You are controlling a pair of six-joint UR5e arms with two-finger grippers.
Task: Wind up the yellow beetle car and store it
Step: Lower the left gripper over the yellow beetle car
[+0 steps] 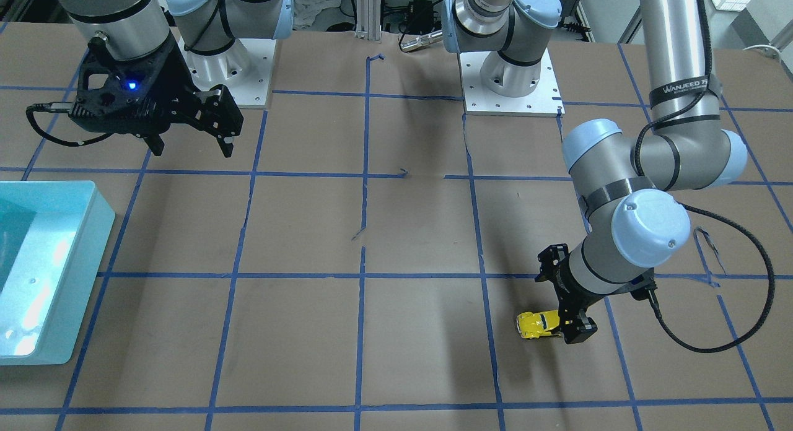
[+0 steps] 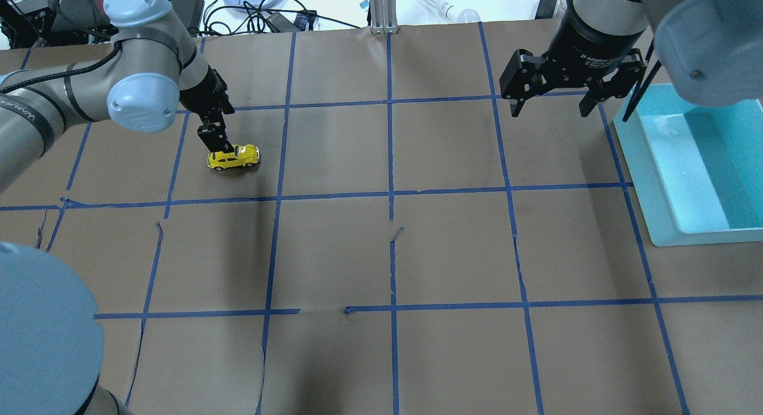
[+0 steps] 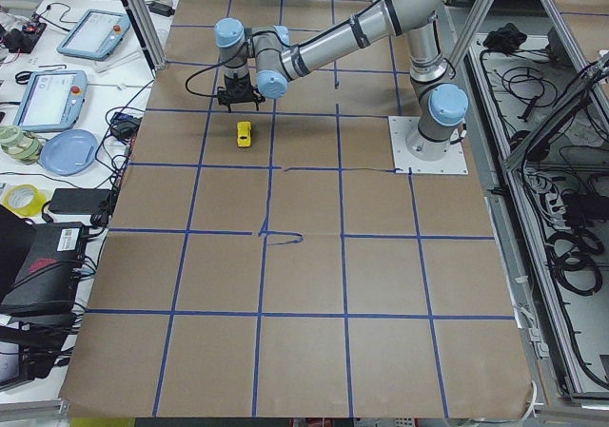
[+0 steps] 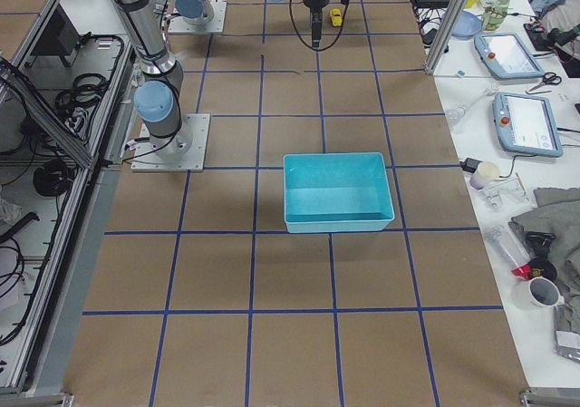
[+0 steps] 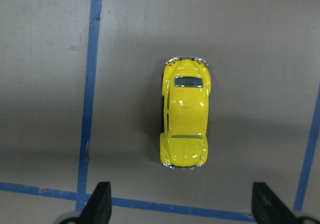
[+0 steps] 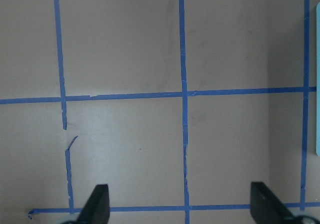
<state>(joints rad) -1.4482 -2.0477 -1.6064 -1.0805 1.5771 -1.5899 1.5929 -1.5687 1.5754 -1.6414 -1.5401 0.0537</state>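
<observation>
The yellow beetle car stands on its wheels on the brown table, in the far left part of the overhead view. It also shows in the front view and the left wrist view. My left gripper is open and empty, low over the table right beside the car. In the left wrist view both fingertips frame the bottom edge, and the car lies just beyond them, not held. My right gripper is open and empty, raised above the table near the teal bin.
A teal bin sits at the table's right side in the overhead view, and it also shows at the left in the front view. Blue tape lines grid the brown table. Both arm bases stand at the robot's edge.
</observation>
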